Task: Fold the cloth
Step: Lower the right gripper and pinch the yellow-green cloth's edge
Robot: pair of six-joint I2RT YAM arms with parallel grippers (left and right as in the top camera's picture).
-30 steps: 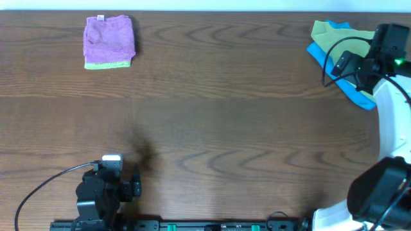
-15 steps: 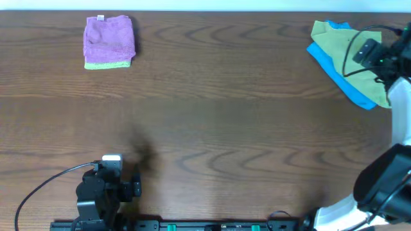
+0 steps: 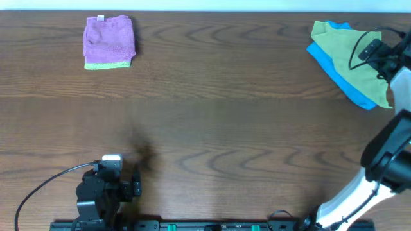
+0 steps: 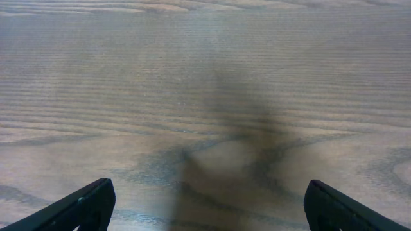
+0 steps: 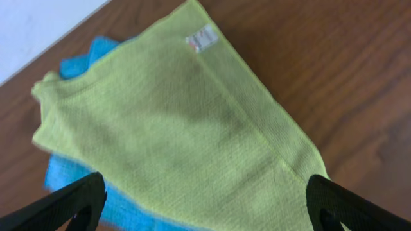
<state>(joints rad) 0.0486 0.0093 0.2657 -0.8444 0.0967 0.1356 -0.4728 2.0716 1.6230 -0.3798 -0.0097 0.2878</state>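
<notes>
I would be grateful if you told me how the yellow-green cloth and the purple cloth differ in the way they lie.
The yellow-green cloth lies spread open, while the purple cloth is folded into a compact square with a lime edge showing under it. The yellow-green cloth rests on a blue cloth at the far right of the table, whereas the purple cloth lies on a folded lime cloth at the far left. Both carry a small white tag.

Dark brown wood-grain tabletop (image 3: 225,115). At its far left lies a folded purple cloth (image 3: 108,40) on a folded lime cloth. At the far right a blue cloth (image 3: 348,82) lies flat, the yellow-green cloth (image 3: 334,42) spread over it and overlapping onto the bare wood
</notes>
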